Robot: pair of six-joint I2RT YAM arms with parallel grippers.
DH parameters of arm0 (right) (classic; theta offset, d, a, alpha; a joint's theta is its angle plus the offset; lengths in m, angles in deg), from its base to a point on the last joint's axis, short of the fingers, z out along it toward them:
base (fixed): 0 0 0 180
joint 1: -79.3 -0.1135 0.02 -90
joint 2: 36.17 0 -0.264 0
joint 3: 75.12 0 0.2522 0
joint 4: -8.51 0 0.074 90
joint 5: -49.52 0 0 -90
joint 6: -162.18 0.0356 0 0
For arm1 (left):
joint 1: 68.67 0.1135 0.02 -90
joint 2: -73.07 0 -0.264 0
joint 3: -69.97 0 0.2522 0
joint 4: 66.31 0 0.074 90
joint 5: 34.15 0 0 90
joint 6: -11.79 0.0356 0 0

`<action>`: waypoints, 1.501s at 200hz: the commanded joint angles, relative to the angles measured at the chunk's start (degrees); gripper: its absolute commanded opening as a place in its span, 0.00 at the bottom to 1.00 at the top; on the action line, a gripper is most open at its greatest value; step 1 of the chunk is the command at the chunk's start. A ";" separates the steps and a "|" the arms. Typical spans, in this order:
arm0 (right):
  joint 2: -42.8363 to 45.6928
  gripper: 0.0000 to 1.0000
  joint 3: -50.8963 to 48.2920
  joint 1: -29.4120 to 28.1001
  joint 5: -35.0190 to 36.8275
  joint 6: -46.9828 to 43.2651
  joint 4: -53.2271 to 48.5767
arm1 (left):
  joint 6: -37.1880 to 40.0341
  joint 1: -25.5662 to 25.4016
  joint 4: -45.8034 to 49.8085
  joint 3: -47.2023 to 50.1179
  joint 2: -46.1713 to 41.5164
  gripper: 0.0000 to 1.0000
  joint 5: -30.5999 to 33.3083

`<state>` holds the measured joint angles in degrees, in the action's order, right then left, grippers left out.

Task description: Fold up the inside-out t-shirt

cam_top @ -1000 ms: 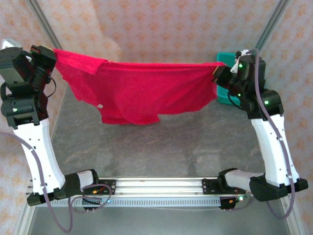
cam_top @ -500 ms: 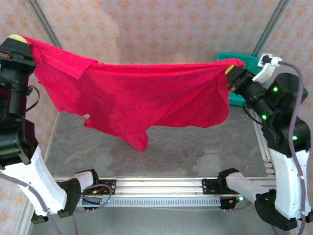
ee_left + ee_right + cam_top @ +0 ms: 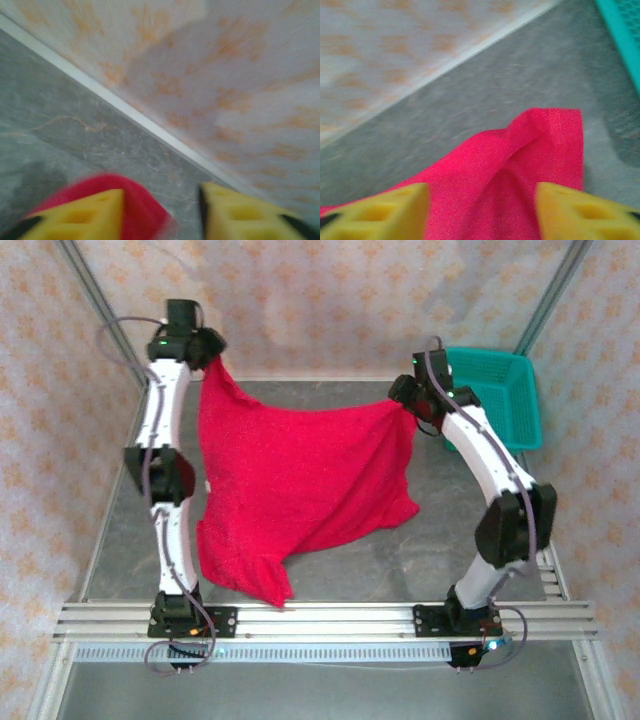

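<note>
T-shirt (image 3: 300,480) first: a sec ago it hung stretched in the air betw. both arms; now it's been swung fwd and is coming down onto the table (image 3: 450,540), top edge still in the air, one lower corner bunched near the front rail (image 3: 330,615). Lay-flat step still under way, folding proper not begun. Left gripper (image 3: 207,348) and right gripper (image 3: 403,400) sit at the two far corners, jaws apart on both, no pinch. Cloth rises to just beside a left finger (image 3: 75,215); on the right it lies betw. and beyond the fingers, teal basket (image 3: 500,390) nearby
</note>
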<state>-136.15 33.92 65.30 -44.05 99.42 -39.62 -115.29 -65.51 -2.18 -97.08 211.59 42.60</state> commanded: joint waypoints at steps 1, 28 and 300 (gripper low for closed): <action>-3.93 0.89 8.72 0.43 7.78 0.22 -8.22 | 3.58 -2.38 14.86 -14.74 2.05 1.00 4.90; -2.54 0.86 2.18 -2.03 5.41 -0.76 -3.72 | 5.62 -4.88 14.50 5.47 -8.58 1.00 11.41; 13.00 0.55 -50.94 -26.66 -12.04 21.34 28.87 | 9.08 -21.26 8.20 1.60 14.71 0.97 -8.12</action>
<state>-128.65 -16.59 36.84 -60.03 117.10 -8.30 -112.08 -83.17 -3.78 -87.55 225.10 41.77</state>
